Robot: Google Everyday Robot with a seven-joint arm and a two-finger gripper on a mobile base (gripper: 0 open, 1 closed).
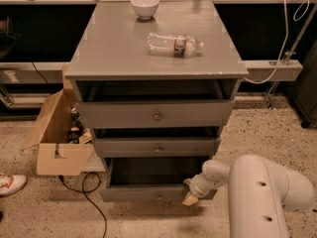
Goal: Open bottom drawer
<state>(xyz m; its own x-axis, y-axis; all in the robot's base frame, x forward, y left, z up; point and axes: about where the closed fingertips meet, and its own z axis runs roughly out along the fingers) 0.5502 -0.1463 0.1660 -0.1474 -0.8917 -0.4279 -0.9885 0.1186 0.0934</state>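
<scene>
The grey cabinet (156, 53) has three drawers. The bottom drawer (148, 193) is the lowest, with a flat grey front and a tiny knob (159, 197); it stands pulled out, its dark inside showing. My gripper (190, 192) is at the drawer's right front corner, against the front panel. The white arm (257, 192) reaches in from the lower right. The middle drawer (156, 147) and the top drawer (154, 114) sit above, slightly out.
A plastic bottle (174, 43) and a white bowl (145, 6) lie on the cabinet top. An open cardboard box (58, 133) with bottles stands at the left. A black cable (86, 192) runs on the speckled floor. A shoe (10, 183) is at far left.
</scene>
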